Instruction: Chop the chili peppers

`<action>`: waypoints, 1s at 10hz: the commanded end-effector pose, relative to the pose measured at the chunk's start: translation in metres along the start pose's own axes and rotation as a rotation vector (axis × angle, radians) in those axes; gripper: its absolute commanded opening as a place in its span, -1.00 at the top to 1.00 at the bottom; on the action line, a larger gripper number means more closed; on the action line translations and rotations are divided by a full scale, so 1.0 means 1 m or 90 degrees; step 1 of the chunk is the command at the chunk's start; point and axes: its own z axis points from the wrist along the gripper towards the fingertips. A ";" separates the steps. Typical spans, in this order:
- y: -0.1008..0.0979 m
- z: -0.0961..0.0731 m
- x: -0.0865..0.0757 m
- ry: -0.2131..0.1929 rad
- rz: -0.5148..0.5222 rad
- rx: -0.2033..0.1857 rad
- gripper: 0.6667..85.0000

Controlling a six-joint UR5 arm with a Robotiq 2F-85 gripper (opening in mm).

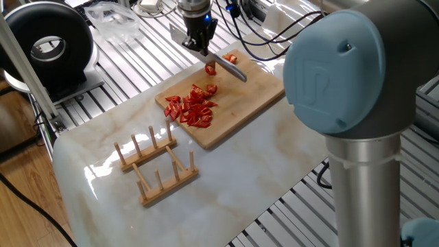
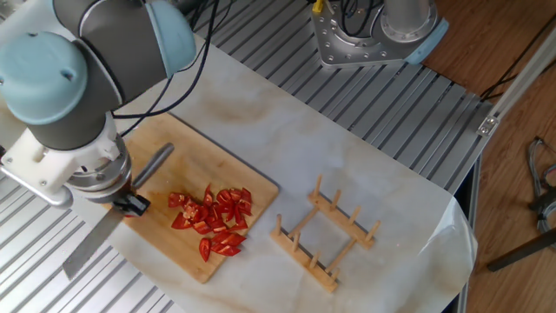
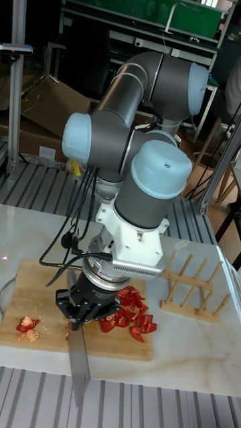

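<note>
Gripping a knife (image 3: pixel 78 361) by its handle, my claw (image 1: pixel 197 43) stood clamped above the cutting board (image 1: pixel 243 96); chili peppers (image 1: pixel 194 106), chopped, lay heaped mid-board; few bits (image 3: pixel 27 325) apart near one end; wooden rack (image 2: pixel 323 236) beside board.

From my remote station this reads as a robotics lab or workshop, not a kitchen. The marble-patterned slab (image 1: pixel 226 185) I work over lies on a bench of ribbed aluminium profile rails (image 2: pixel 408 96), and the arm's grey metal base plate (image 2: pixel 360 39) is bolted straight to those rails at the far edge. Loose black cables (image 1: pixel 274 31) trail across the bench behind the slab. In the tall fixed view I see a metal-framed workbench (image 3: pixel 140 33) with a green top, and flattened cardboard (image 3: pixel 43 114) beside it. A round black spool (image 1: pixel 48 44) stands off one corner, over wood-laminate flooring (image 2: pixel 521 156).
</note>
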 end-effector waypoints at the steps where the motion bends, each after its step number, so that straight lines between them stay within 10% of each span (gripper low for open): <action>1: 0.025 -0.010 0.005 0.011 0.015 -0.049 0.98; 6: 0.066 -0.022 0.015 0.036 0.009 -0.129 0.98; 10: 0.073 -0.023 0.017 0.041 0.001 -0.127 0.98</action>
